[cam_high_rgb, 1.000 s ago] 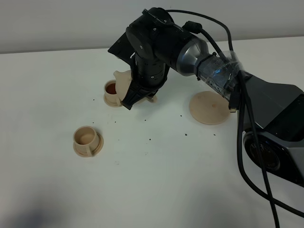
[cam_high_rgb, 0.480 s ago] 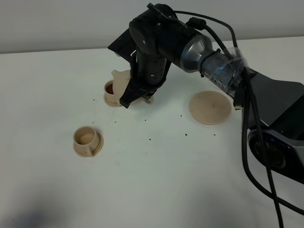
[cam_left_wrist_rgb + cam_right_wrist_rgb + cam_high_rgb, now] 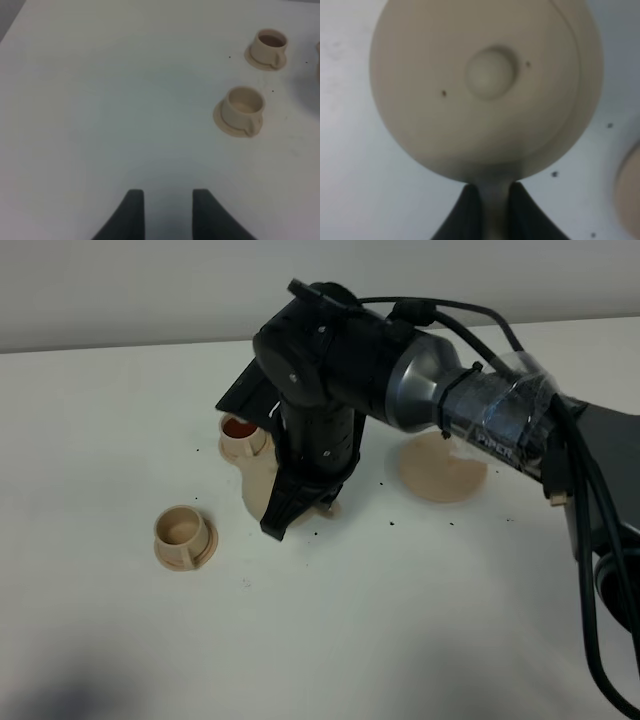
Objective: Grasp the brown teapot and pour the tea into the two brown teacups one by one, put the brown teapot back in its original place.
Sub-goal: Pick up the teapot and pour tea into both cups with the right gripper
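The brown teapot (image 3: 260,483) hangs just above the table between the two brown teacups, its loop handle (image 3: 492,197) pinched in my shut right gripper (image 3: 492,192). From above I see its domed lid and knob (image 3: 490,72). The far teacup (image 3: 240,434) holds reddish tea. The near teacup (image 3: 183,536) looks empty. Both cups also show in the left wrist view, the far teacup (image 3: 270,47) and the near teacup (image 3: 242,107). The flat round saucer (image 3: 441,468) lies bare to the right. My left gripper (image 3: 164,200) is open over bare table, holding nothing.
Small dark specks (image 3: 390,523) are scattered over the white table (image 3: 400,620). The black right arm (image 3: 470,410) with its cables reaches across the middle and hides part of the teapot and the table behind it.
The right arm has carried the teapot away from the far teacup, forward, towards the near teacup. The cups and saucer have not moved.
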